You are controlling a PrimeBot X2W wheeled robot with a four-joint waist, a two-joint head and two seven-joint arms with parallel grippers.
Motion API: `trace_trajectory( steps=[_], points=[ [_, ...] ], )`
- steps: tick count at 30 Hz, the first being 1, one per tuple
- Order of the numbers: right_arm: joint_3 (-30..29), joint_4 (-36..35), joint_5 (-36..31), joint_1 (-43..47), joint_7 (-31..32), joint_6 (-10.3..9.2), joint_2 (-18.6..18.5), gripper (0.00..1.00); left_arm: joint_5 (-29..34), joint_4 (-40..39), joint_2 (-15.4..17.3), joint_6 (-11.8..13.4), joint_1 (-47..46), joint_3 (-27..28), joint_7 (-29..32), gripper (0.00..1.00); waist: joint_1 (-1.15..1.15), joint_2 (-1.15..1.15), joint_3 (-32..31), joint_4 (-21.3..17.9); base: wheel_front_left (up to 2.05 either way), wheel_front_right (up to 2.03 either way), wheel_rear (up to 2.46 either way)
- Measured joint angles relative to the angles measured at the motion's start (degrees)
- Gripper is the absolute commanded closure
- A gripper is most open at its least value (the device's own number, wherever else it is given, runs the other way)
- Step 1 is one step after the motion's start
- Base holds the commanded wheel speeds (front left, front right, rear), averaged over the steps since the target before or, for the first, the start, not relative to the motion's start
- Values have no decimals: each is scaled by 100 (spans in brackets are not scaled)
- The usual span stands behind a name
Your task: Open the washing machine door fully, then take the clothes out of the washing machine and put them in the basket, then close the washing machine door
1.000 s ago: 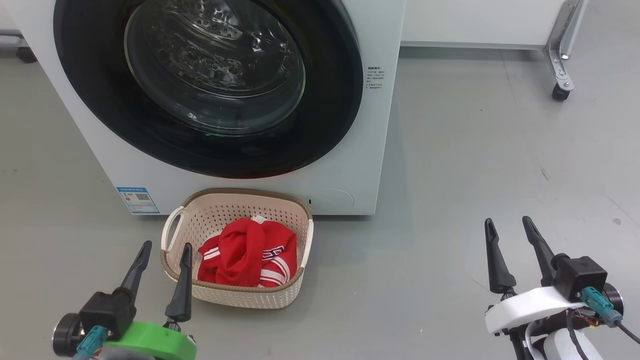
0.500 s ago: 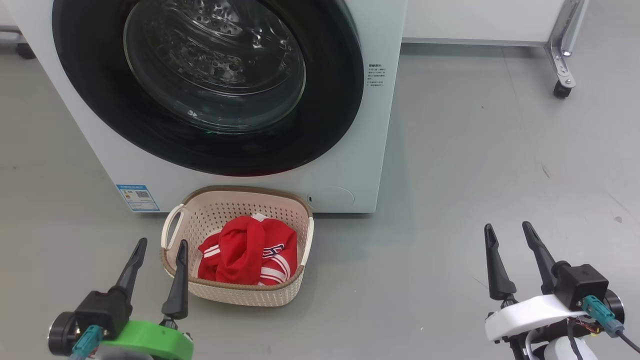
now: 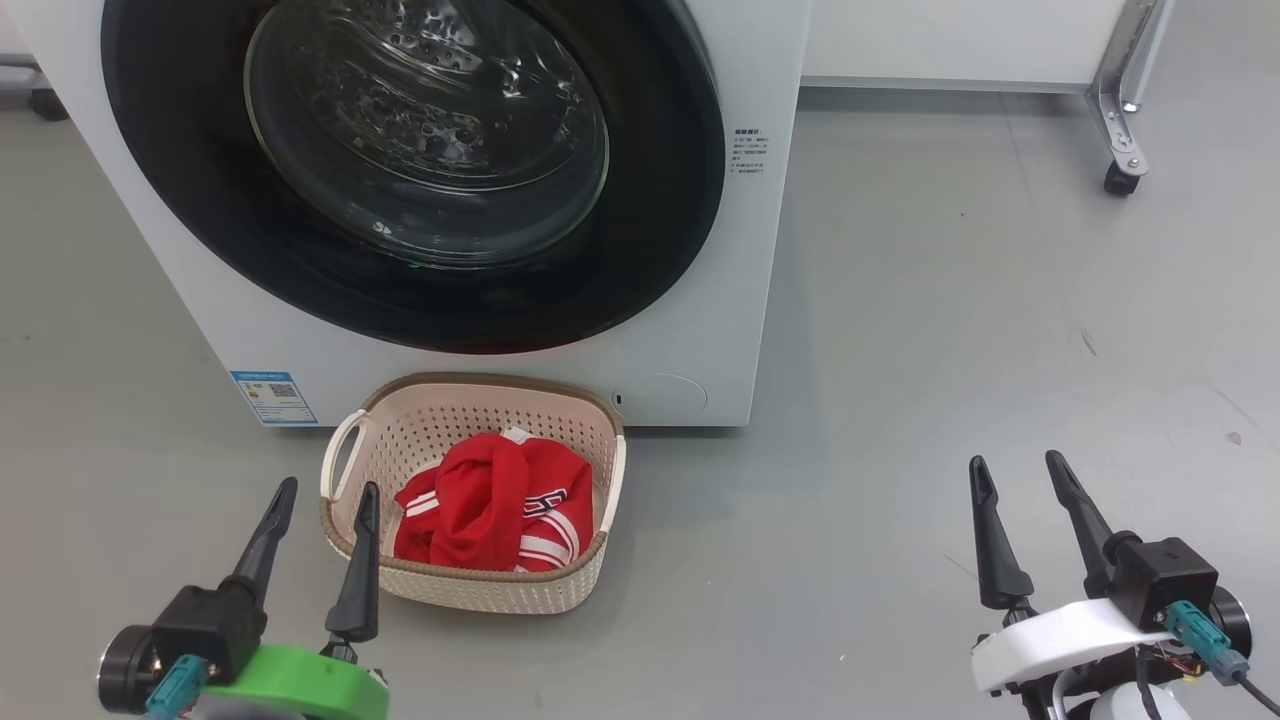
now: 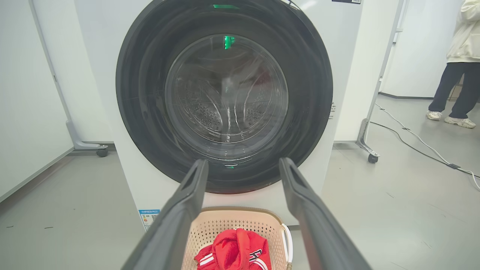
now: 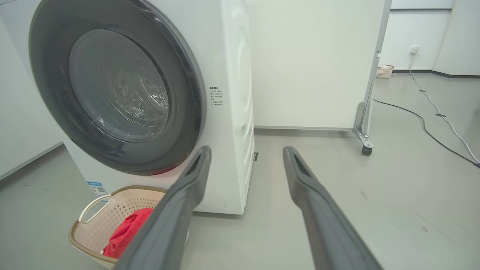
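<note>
Head view: the clothes (image 3: 490, 505) lie unmoved in the basket (image 3: 480, 590), just ahead and to the right of the left claw (image 3: 330, 485), which gapes wide and empty. Beyond, the washing machine door (image 3: 660, 200) stays shut on the washing machine (image 3: 700, 340). The right claw (image 3: 1014, 459), equally spread and empty, has sunk slightly, well apart.

spread left pincer (image 4: 242, 165) frames shut washing machine door (image 4: 224, 95); clothes (image 4: 234, 253) fill basket (image 4: 225, 225).
</note>
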Motion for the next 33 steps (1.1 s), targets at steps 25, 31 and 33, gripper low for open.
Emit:
trace_trajectory(
  steps=[25,31,33],
  points=[
    [0,-96,-62,27,1,9,27,0,70,127,3,0,85,-144,0,0,0,0,-5,-28,0,0,0],
    [4,-118,-63,27,0,10,35,0,-9,125,2,0,85,-142,0,0,0,0,-17,-32,0,0,0],
    [4,-135,-63,27,0,23,38,0,-10,118,2,0,85,-145,0,0,0,0,-19,-33,0,0,0]
  ],
)
